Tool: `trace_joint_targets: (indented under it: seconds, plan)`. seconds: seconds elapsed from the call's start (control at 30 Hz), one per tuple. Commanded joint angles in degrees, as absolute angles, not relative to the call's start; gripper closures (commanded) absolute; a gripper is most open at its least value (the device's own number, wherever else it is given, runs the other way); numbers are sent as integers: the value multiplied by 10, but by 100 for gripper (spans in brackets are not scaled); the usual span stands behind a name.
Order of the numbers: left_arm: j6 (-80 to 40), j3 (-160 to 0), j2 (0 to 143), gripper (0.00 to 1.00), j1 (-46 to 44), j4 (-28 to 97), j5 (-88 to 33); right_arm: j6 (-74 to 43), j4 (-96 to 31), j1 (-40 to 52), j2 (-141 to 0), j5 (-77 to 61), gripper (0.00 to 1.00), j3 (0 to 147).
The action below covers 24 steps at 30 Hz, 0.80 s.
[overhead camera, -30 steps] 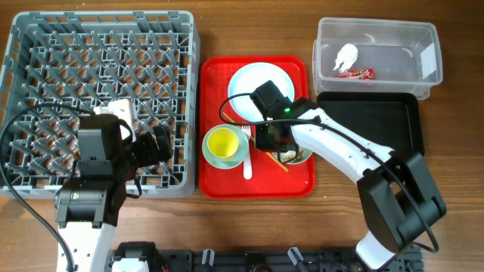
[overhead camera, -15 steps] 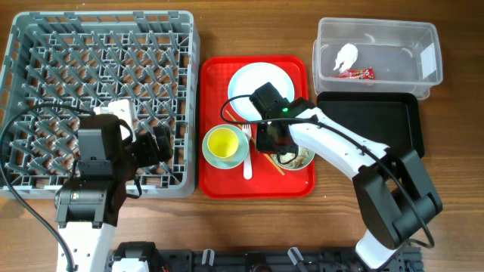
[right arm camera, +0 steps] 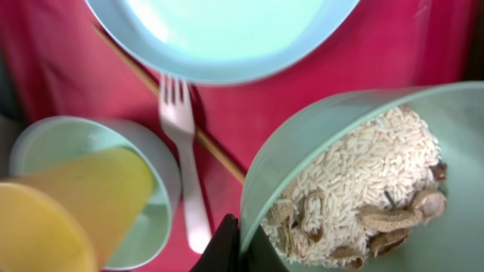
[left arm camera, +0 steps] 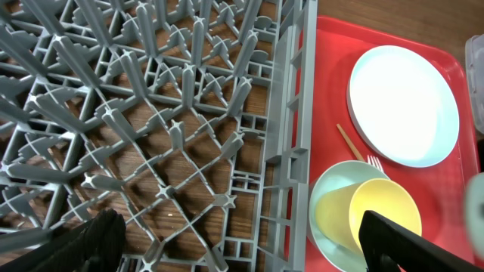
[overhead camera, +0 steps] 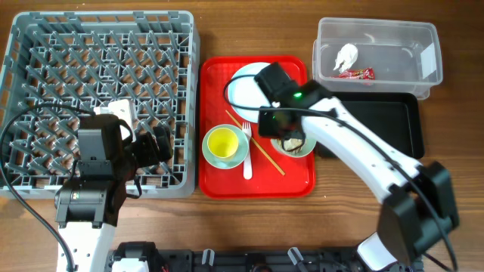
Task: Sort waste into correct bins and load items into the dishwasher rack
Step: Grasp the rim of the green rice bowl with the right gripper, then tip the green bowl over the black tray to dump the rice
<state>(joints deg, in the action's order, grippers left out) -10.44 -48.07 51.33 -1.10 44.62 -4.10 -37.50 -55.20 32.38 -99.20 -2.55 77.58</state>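
Note:
My right gripper (right arm camera: pixel 240 243) is shut on the rim of the mint-green bowl (right arm camera: pixel 454 227), which holds whitish rice scraps (right arm camera: pixel 363 174) and brown bits. In the overhead view the bowl (overhead camera: pixel 296 145) hangs over the right part of the red tray (overhead camera: pixel 219 75). The yellow cup (overhead camera: pixel 223 143) sits in the light blue bowl (overhead camera: pixel 240 155), with the white fork (overhead camera: pixel 246 159) beside it. The pale blue plate (overhead camera: pixel 246 91) is partly under my right arm. My left gripper (left arm camera: pixel 242 249) is open and empty over the grey rack (overhead camera: pixel 98 68), near its right front edge.
The clear tub (overhead camera: pixel 393 34) at the back right holds the white tissue (overhead camera: pixel 346 54) and the red wrapper (overhead camera: pixel 357 73). The black tray (overhead camera: pixel 382 125) lies in front of it, right of the red tray. A thin chopstick (overhead camera: pixel 261 151) lies across the red tray.
My right gripper has lifted the mint-green bowl off the red tray and moved it a little back and right. The chopstick now lies uncovered. The left arm has not moved.

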Motion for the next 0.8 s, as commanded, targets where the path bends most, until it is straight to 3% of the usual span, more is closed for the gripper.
trace_joint_targets:
  seconds: [0.0,0.43,0.77]
  plan:
    - [-109,-491,511,0,-8,446,-35,-343,-562,270,-945,-48,96,792]
    - [-109,-491,511,0,-8,444,-35,-137,-546,-24,-936,-392,95,759]
    - [-109,-491,511,0,-8,445,-36,-149,-444,-141,-945,-595,96,645]
